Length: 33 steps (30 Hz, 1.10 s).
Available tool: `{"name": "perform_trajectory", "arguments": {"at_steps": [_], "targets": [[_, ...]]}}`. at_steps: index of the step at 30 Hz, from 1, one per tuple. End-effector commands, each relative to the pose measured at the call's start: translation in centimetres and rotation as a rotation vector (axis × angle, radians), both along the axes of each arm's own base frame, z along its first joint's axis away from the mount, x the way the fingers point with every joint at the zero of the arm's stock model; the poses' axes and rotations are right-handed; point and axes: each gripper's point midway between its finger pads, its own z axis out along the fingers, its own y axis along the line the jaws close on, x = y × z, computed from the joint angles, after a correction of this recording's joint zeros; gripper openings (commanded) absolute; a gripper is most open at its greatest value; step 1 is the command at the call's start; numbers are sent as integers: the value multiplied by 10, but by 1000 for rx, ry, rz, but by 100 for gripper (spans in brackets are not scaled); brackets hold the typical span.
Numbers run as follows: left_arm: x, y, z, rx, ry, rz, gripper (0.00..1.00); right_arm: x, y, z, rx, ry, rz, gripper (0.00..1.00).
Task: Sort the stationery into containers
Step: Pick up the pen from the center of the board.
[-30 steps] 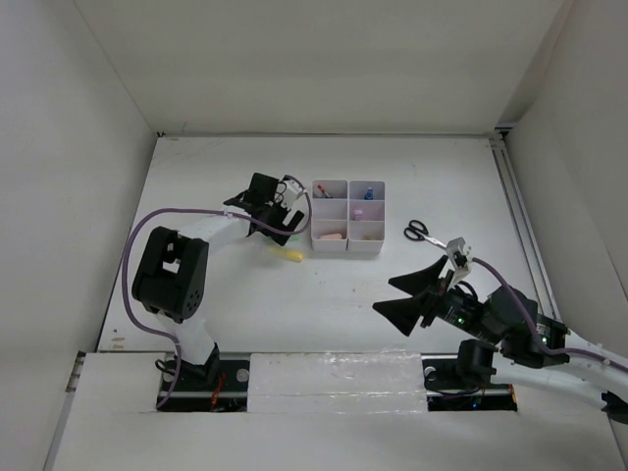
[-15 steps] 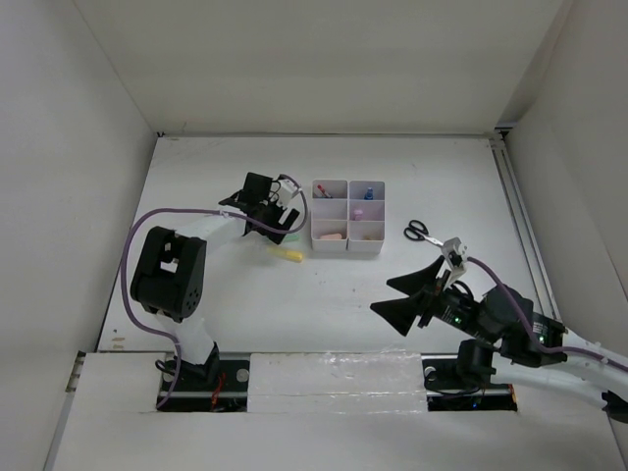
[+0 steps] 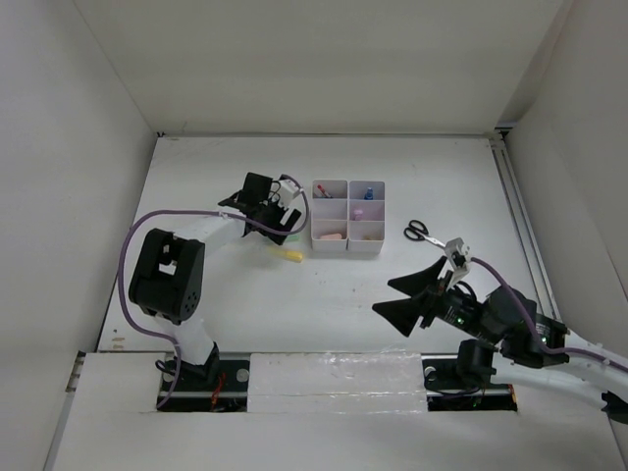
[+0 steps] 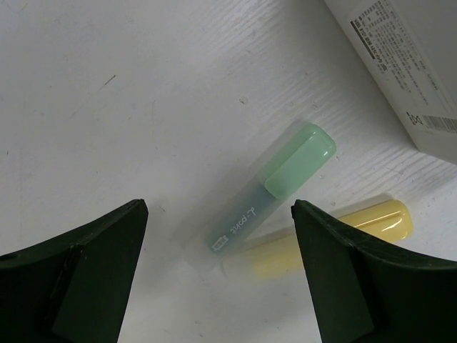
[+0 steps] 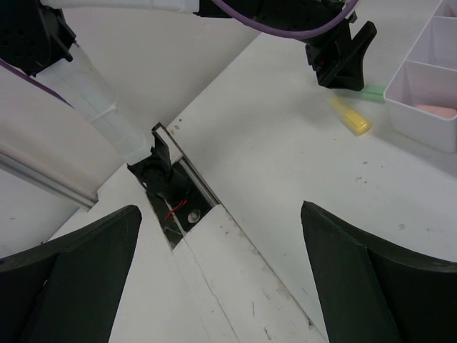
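- The white table point(image 3: 245, 177) sits inside a plain white-walled enclosure. Both arms are mounted at its near edge.
- The white tray point(image 3: 313, 216) stands toward the middle of the far half of the table. Some of its compartments hold small pink, red and blue pieces.
- The scissors point(image 3: 416, 231) lie loose beside the tray, on the side facing the table's right edge.
- The green highlighter point(image 4: 275, 187) and the yellow highlighter point(image 4: 335, 239) lie flat on the tray's other side, toward the left edge. They are just beside each other and may be touching.
- The left gripper point(image 4: 218, 205) hangs over the green highlighter with its jaws spread. One finger is on each side and neither touches it.
- The right gripper point(image 5: 221, 209) is spread wide and empty, held high over the right-centre part of the table.
- Risks, as a judgement:
  - The green highlighter lies slantwise between the jaws, so closing on it could twist it round or squeeze it out.
  - The yellow highlighter lies close under one finger, which could catch it as well or knock it away.
  - The tray wall is near, and a finger nudging it could shift the tray.
  - The compartments look short for a highlighter, so one dropped in may lean and tip out.
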Motion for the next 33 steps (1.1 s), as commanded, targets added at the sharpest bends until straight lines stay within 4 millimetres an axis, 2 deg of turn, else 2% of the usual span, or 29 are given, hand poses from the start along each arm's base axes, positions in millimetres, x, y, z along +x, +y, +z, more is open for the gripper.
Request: {"name": "perform_trajectory", "arguments": {"at_steps": [1,5,10,13,16,18,20,24,26,30,32,33], "targets": [[-3,-5,-6,-1,24,-19,79,-4,-4,13,46,-6,14,100],[-3,-3,-15,14,43,-13,79,-6,-8,22,72,-15,14,100],[-5,0,-21,27,50,-6,77,-5,-7,20,63,-12,14,100],[-6,2,-29,56,60,1,70,-5,-7,20,63,-12,14,100],[0,7,-35,85,58,32,69,-5,-6,22,63,-12,14,100],[0,9,-46,100,83,45,68,-6,-7,24,63,-12,14,100],[4,7,-44,99,81,45,62,-4,-9,29,70,-24,5,100],[7,9,-45,92,85,51,57,-3,-12,29,60,-20,-4,100],[7,17,-45,86,90,79,57,-3,-12,29,60,-20,-4,100],[9,12,-45,65,102,74,54,-4,-13,33,69,-23,-4,100],[9,10,-46,58,120,76,49,-4,-14,38,77,-26,-4,100],[9,9,-47,62,129,76,42,-4,-14,38,77,-26,-4,100]]}}
